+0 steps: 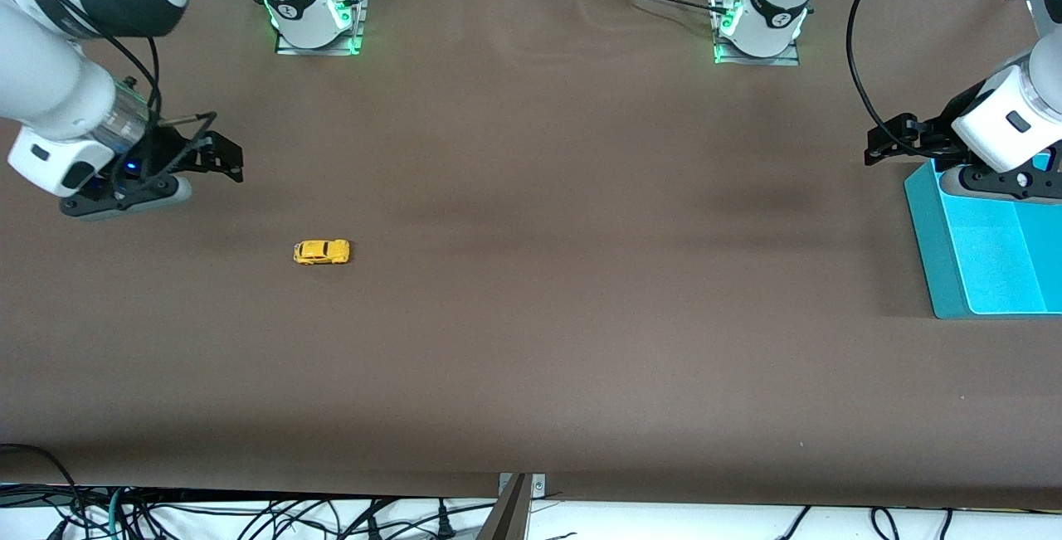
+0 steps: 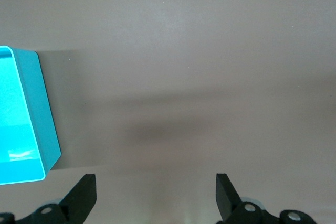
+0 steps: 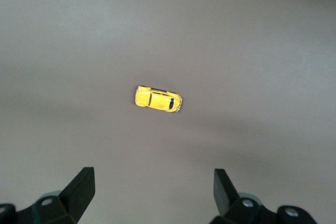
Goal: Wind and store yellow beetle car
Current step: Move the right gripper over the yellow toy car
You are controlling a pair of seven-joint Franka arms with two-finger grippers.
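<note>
Yellow beetle car (image 1: 321,251) sits on your table (image 1: 531,341) just ahead of the right gripper (image 1: 222,157), spread wide, empty. Left gripper (image 1: 889,140), wide, holds nothing above the teal bin (image 1: 946,274).

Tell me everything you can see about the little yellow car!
The yellow car is a tiny toy with a round, beetle-shaped body, dark windows and small dark wheels. It looks hard and shiny. It sits upright on its wheels on the brown table, toward the right arm's end. Only the table touches it, and no gripper holds it.
</note>
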